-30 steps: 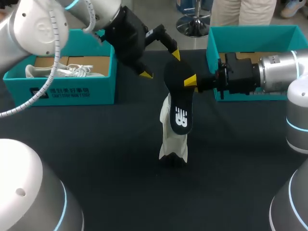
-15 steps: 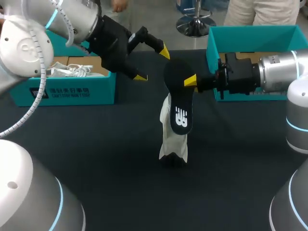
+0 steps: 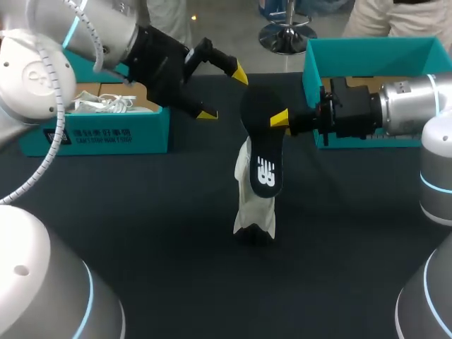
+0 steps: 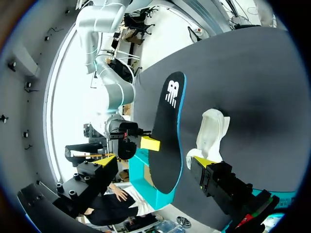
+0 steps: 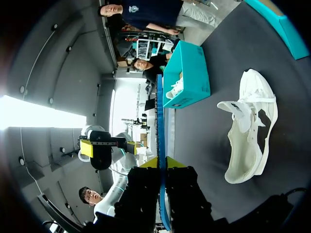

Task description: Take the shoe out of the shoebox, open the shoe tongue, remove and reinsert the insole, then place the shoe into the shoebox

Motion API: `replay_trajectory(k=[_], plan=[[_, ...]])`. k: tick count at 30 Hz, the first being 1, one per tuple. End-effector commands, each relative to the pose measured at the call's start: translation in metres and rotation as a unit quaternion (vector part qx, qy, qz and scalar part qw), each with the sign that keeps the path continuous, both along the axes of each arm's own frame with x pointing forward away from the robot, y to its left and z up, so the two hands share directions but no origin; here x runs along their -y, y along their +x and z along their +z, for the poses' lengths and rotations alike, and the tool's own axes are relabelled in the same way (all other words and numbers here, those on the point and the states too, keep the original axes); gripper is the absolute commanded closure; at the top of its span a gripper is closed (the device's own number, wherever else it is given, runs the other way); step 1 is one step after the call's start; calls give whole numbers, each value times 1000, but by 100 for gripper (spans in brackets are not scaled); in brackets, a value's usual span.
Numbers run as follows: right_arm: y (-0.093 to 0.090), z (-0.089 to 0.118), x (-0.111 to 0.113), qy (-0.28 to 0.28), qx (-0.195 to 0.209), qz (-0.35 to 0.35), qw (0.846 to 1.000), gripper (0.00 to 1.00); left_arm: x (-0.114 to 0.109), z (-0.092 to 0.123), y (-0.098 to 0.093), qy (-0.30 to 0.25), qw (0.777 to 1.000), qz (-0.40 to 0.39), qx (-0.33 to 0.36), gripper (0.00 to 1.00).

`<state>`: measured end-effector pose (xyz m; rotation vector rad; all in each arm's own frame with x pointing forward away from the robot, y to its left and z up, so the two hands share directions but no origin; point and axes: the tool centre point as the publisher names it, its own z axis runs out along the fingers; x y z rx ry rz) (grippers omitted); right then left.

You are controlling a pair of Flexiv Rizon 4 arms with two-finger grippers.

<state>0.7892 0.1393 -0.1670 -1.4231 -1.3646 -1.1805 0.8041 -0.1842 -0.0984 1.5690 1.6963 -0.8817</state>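
Has a teal shoebox (image 3: 106, 134) on the counter (image 3: 141, 233) just behind the left claw (image 3: 223, 93), with white laces (image 3: 113, 104) of another shoe showing inside it. Holds the left claw spread wide and empty, raised off the counter, its yellow tips well apart and touching nothing. Faces, just ahead of that claw, the black insole (image 3: 263, 141), which hangs tilted in the air with its white logo near the lower end. Pinches the insole's upper end in the right claw (image 3: 280, 118), yellow tips pressed on it from two sides; from the right wrist, shows the insole edge-on, clamped between the fingers (image 5: 147, 162) and running straight out ahead of them. Has the white shoe (image 3: 254, 208) lying on the counter below the insole and apart from it, ahead of and beside the right claw, its opening turned toward that claw and its tongue pulled out. Has a second teal box (image 3: 367, 53) on the counter just behind the right claw.
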Motion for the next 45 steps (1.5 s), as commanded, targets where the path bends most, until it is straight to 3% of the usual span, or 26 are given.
replay_trajectory(k=[1,11,17,23,34,35,37,40,42,45], plan=[[0,0,-1,-2,0,0,1000,100,-7,-20,1,-94,995,34,0,0],[0,0,-1,-2,0,0,1000,100,-10,-39,0,-129,990,58,17,0],[0,0,-1,-2,0,0,1000,100,-9,-51,0,-177,981,74,23,0],[0,0,-1,-2,0,0,1000,100,-3,-57,1,-216,972,89,33,0],[0,0,-1,-2,0,0,1000,100,12,-59,-1,-238,967,82,42,2],[0,0,-1,-2,0,0,1000,100,15,-59,-1,-242,966,80,40,7],[0,0,-1,-2,0,0,1000,100,20,-57,-1,-253,964,77,36,27],[0,0,-1,-2,0,0,1000,100,27,-57,-2,-260,963,66,37,33],[0,0,-1,-2,0,0,1000,100,30,-58,-2,-267,961,60,36,49],[0,0,-1,-2,0,0,1000,100,35,-60,-2,-276,959,52,33,56]])
